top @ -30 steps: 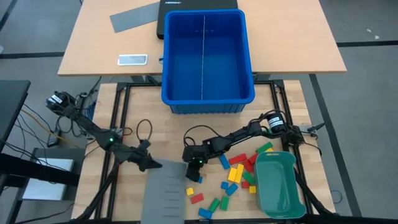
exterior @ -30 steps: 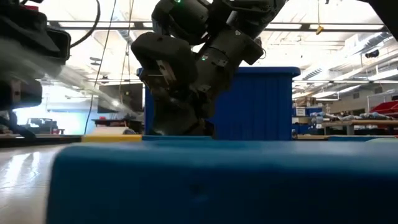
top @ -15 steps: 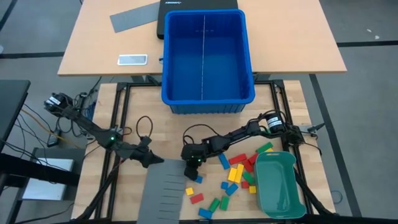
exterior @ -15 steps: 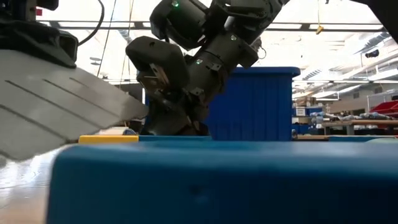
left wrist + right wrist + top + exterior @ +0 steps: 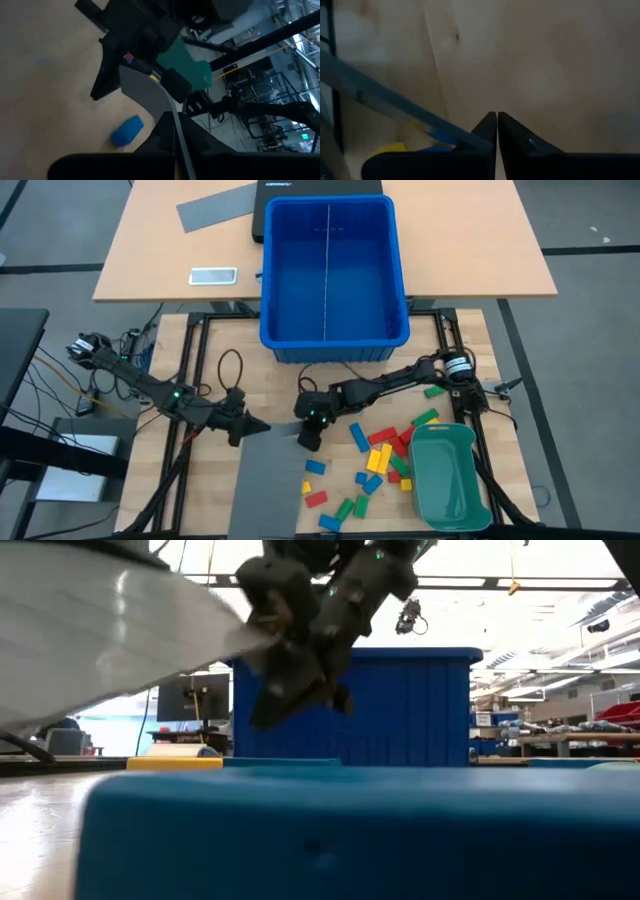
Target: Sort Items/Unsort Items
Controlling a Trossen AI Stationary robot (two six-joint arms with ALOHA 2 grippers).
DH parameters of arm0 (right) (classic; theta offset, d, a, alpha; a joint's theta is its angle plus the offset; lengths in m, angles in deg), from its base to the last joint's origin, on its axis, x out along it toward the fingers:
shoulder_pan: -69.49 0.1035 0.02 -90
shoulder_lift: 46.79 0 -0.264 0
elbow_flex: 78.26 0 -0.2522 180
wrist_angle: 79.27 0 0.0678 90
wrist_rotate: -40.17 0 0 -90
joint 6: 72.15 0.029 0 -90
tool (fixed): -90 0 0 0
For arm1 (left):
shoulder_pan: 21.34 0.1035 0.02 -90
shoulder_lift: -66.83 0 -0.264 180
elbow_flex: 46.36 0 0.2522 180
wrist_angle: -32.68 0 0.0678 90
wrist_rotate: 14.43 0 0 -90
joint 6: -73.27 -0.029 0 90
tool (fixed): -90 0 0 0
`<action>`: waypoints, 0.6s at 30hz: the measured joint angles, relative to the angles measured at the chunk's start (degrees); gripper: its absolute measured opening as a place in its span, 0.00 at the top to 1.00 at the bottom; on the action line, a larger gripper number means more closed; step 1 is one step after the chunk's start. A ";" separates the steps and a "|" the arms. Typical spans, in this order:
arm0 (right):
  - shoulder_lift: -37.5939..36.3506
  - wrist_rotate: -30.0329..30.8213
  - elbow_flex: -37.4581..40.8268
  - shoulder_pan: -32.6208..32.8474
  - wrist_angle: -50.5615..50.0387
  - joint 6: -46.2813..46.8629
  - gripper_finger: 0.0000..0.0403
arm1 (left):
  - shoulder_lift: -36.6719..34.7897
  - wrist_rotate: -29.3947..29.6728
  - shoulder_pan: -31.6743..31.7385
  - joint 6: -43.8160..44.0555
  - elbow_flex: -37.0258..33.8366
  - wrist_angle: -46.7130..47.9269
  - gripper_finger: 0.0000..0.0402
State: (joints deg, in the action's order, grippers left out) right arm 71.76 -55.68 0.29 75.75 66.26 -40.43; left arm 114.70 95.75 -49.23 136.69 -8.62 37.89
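Both grippers, left (image 5: 248,425) and right (image 5: 308,432), pinch opposite top corners of the grey divider sheet (image 5: 268,485) mid-table, apparently lifting it together, while the toy blocks (image 5: 375,461) lie scattered beside the green tray (image 5: 450,480) near the table's right edge.

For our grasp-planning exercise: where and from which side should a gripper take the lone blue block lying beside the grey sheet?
Grip the blue block across its long sides, coming down from above: it lies flat on the table, apart from the other blocks, beside the grey sheet, so fingers likely fit either side.
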 joint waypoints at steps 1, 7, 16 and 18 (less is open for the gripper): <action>-1.10 0.02 -0.02 -0.43 -0.70 -0.50 0.95 | -0.46 0.14 0.29 -1.40 1.31 1.38 0.99; -8.41 2.09 -0.18 -2.96 -3.82 -2.00 0.95 | -2.28 -0.06 2.54 -8.61 11.29 11.85 0.99; -19.75 4.02 -0.39 -7.06 -3.36 -2.74 0.95 | -2.56 0.80 4.72 -21.76 30.59 27.08 1.00; -22.22 4.30 -0.43 -7.89 -3.14 -3.29 0.95 | -2.46 2.20 5.27 -24.65 33.83 27.76 1.00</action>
State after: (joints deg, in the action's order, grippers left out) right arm 49.54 -51.38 -0.14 67.86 63.13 -43.72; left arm 112.24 97.95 -43.96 112.04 25.22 65.65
